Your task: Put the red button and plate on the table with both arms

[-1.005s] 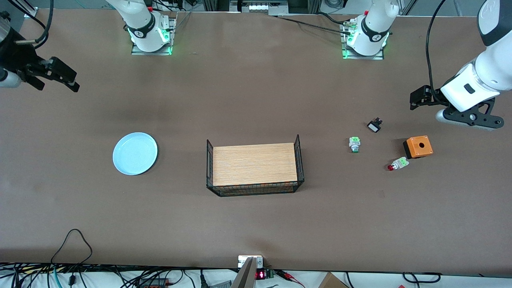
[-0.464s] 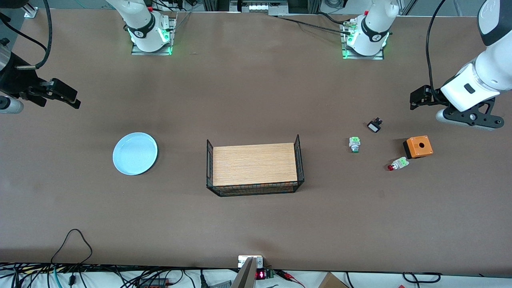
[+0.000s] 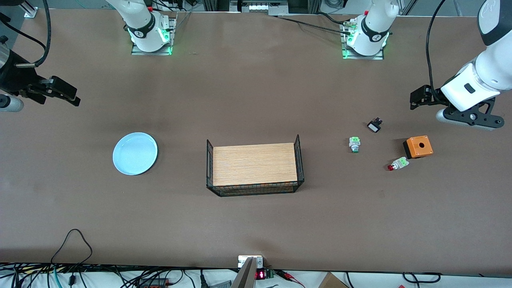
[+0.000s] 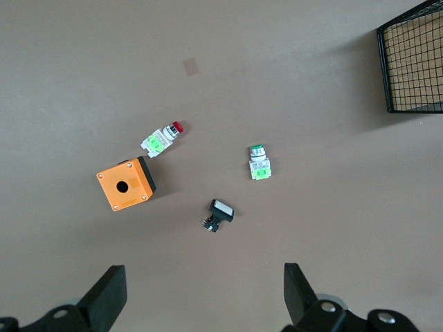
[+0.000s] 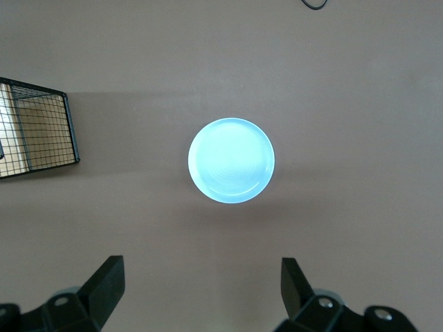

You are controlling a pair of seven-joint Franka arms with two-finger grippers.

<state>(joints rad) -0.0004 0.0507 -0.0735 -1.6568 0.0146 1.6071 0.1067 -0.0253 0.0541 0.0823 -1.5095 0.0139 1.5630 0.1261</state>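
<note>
The red button lies on its side on the brown table beside the orange box, toward the left arm's end; it also shows in the left wrist view. The pale blue plate lies flat on the table toward the right arm's end, and also shows in the right wrist view. My left gripper hangs open and empty over bare table near the small switches; its jaws stand wide apart in the left wrist view. My right gripper hangs open and empty over bare table near the plate.
A black wire basket with a wood bottom stands mid-table. A green-capped button, a small black switch and an orange box with a hole lie near the red button. Cables run along the table's near edge.
My right gripper has moved closer to the plate, then settled. The left arm has barely moved. Nothing on the table has shifted.
</note>
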